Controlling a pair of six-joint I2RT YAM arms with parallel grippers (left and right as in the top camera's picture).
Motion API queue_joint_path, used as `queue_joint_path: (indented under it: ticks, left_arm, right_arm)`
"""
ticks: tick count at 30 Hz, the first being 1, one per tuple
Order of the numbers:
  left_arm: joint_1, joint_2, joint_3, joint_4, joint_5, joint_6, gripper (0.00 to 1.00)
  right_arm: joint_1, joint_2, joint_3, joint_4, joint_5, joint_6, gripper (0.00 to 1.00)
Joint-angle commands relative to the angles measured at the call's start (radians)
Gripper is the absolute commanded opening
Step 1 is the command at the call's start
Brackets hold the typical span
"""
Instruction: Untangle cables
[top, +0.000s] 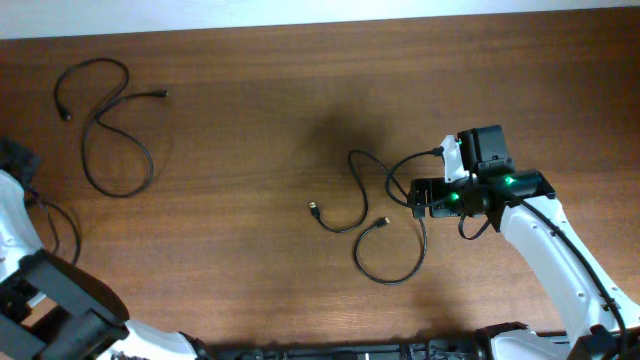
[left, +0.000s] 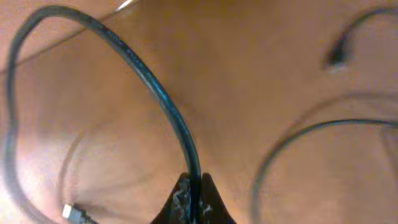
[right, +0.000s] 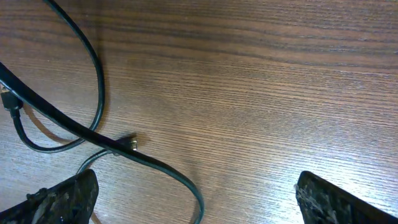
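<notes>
Fully open right end effector (right: 199, 202) (empty)

So the overhead cam sits way up over the surface (top: 250, 130) and looks straight down, wide enough to catch both arms. The left wrist cam rides just behind the left tool (left: 193, 198), pointing along it at the surface, really close and kinda blurry. The right wrist cam peers down past the right tool (right: 196, 198), low and sharp. It shares the middle cables (top: 357, 255) with the overhead.
</notes>
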Motion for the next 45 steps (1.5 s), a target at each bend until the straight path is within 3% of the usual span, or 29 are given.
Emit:
queue_joint_path:
  ticks: [1,2,7,12,13,15,16,19,21,22,23,24,26,31,33,35,38,41,43,44,45]
  left_arm:
    - [0.025,0.058,0.003,-0.091,-0.132,-0.01,0.24]
    - [0.034,0.071,0.003,-0.112,-0.124,-0.051,0.99]
    - [0.023,0.088,0.003,-0.164,0.198,-0.068,0.99]
    - [-0.11,0.088,0.003,-0.186,0.209,-0.058,0.99]
    - [-0.148,0.088,-0.003,-0.186,0.209,-0.032,0.86]
    - [-0.229,0.088,-0.034,-0.177,0.206,-0.03,0.07]
    - [-0.282,0.088,-0.064,-0.171,0.206,-0.031,0.0]
    - [-0.361,0.09,-0.178,-0.08,0.237,-0.042,0.0]
    - [-0.409,0.09,-0.308,0.061,0.321,-0.042,0.0]
    - [-0.436,0.09,-0.35,0.11,0.279,-0.032,0.27]
    - [-0.457,0.09,-0.364,0.133,0.209,0.014,0.43]
    - [-0.485,0.09,-0.366,0.151,0.078,0.081,0.52]
    - [-0.54,0.09,-0.366,0.191,-0.123,0.217,0.57]
    - [-0.614,0.09,-0.366,0.211,-0.313,0.38,0.57]
    - [-0.624,0.09,-0.367,0.222,-0.394,0.379,0.6]
    - [-0.602,0.09,-0.367,0.294,-0.394,0.378,0.63]
    - [-0.532,0.109,-0.367,0.376,-0.27,0.375,0.64]
    - [-0.488,0.159,-0.367,0.419,-0.057,0.375,0.55]
    - [-0.489,0.186,-0.367,0.46,-0.014,0.375,0.22]
    - [-0.488,0.187,-0.367,0.499,-0.024,0.374,0.0]
    - [-0.483,0.187,-0.366,0.568,-0.064,0.373,0.0]
  right_arm:
    - [0.005,-0.001,0.0,0.001,-0.005,-0.004,1.0]
    - [0.005,-0.001,0.0,0.001,-0.005,-0.004,1.0]
    - [0.005,-0.001,0.0,0.001,-0.005,-0.004,1.0]
    - [0.005,-0.001,0.0,0.001,-0.005,-0.004,1.0]
    - [0.005,-0.001,0.0,0.001,-0.005,-0.004,1.0]
    - [0.005,-0.001,0.0,0.001,-0.005,-0.004,1.0]
    - [0.005,-0.001,0.0,0.001,-0.005,-0.004,1.0]
    - [0.005,-0.001,0.0,0.001,-0.005,-0.004,1.0]
    - [0.005,-0.001,0.0,0.001,-0.005,-0.004,1.0]
    - [0.005,-0.001,0.0,0.001,-0.005,-0.004,1.0]
    - [0.005,-0.001,0.0,0.001,-0.005,-0.004,1.0]
    - [0.005,-0.001,0.0,0.001,-0.005,-0.004,1.0]
    - [0.005,-0.001,0.0,0.001,-0.005,-0.004,1.0]
    - [0.005,-0.001,0.0,0.001,-0.005,-0.004,1.0]
    - [0.005,-0.001,0.0,0.001,-0.005,-0.004,1.0]
    - [0.005,-0.001,0.0,0.001,-0.005,-0.004,1.0]
    - [0.005,-0.001,0.0,0.001,-0.005,-0.004,1.0]
    - [0.005,-0.001,0.0,0.001,-0.005,-0.004,1.0]
    - [0.005,-0.001,0.0,0.001,-0.005,-0.004,1.0]
    - [0.005,-0.001,0.0,0.001,-0.005,-0.004,1.0]
    - [0.005,-0.001,0.0,0.001,-0.005,-0.004,1.0]
